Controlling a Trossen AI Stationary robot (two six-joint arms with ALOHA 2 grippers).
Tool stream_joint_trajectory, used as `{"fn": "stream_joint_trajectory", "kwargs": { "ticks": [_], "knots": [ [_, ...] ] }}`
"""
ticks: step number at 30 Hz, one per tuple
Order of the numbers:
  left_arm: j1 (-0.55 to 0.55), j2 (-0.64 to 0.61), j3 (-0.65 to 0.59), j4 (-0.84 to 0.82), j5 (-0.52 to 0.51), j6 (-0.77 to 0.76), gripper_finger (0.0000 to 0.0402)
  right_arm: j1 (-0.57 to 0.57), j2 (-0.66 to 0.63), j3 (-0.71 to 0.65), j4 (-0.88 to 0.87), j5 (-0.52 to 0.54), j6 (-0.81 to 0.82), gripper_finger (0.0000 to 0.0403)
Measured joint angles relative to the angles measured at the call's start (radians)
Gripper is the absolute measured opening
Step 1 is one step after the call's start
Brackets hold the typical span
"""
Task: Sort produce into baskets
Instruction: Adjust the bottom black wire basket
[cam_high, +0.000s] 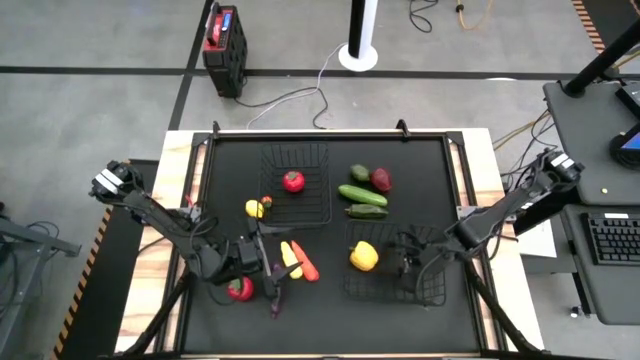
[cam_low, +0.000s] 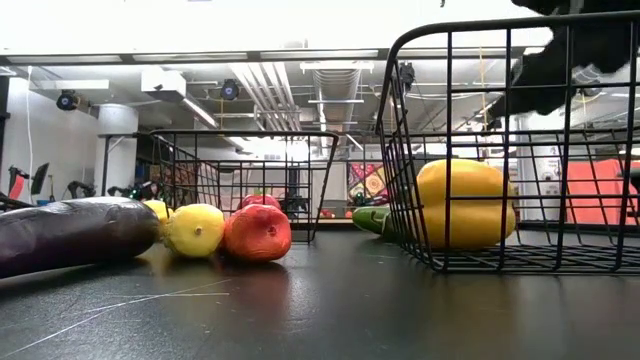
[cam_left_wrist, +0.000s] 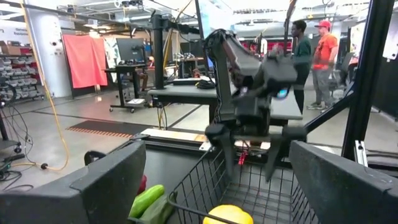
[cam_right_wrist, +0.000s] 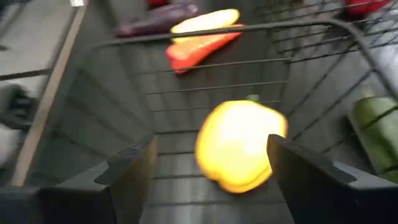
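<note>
Sorted: yellow pepper (cam_high: 363, 256) in near basket (cam_high: 432, 297), red tomato (cam_high: 293, 181) in far basket (cam_high: 322, 212). Remaining: about ten pieces on bench. Right gripper (cam_high: 407, 254) and left gripper (cam_high: 268, 274): fingers wide, empty.

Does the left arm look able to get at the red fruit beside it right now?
Probably yes: the left gripper is open, beside the red fruit on bare mat, nothing covering it.

Yellow pepper (cam_high: 363, 256) in black wire basket (cam_high: 432, 296) — red tomato (cam_high: 293, 181).

Two dark jointed arms, white-tagged outer ends, left claw (cam_high: 262, 262), right claw (cam_high: 408, 256)
</note>
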Motion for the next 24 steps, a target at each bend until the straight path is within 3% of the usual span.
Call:
{"fn": "stream_joint_trajectory", "kwargs": {
  "ticks": [6, 11, 18, 21, 24],
  "knots": [
    [0.000, 0.000, 0.000, -0.021, 0.000, -0.013, 0.0377, 0.005, 0.045, 0.200, -0.260, -0.232, 0.186, 0.0263],
    [0.000, 0.000, 0.000, -0.027, 0.000, -0.013, 0.0377, 0.019, 0.171, 0.401, -0.648, -0.369, 0.376, 0.0233],
    [0.000, 0.000, 0.000, -0.036, 0.000, -0.014, 0.0377, 0.051, 0.334, 0.651, -1.286, -0.424, 0.576, 0.0194],
    [0.000, 0.000, 0.000, -0.036, 0.000, -0.014, 0.0377, 0.059, 0.356, 0.686, -1.424, -0.411, 0.578, 0.0176],
    [0.000, 0.000, 0.000, -0.038, 0.000, -0.014, 0.0377, 0.058, 0.341, 0.674, -1.428, -0.372, 0.563, 0.0154]
  ]
}}
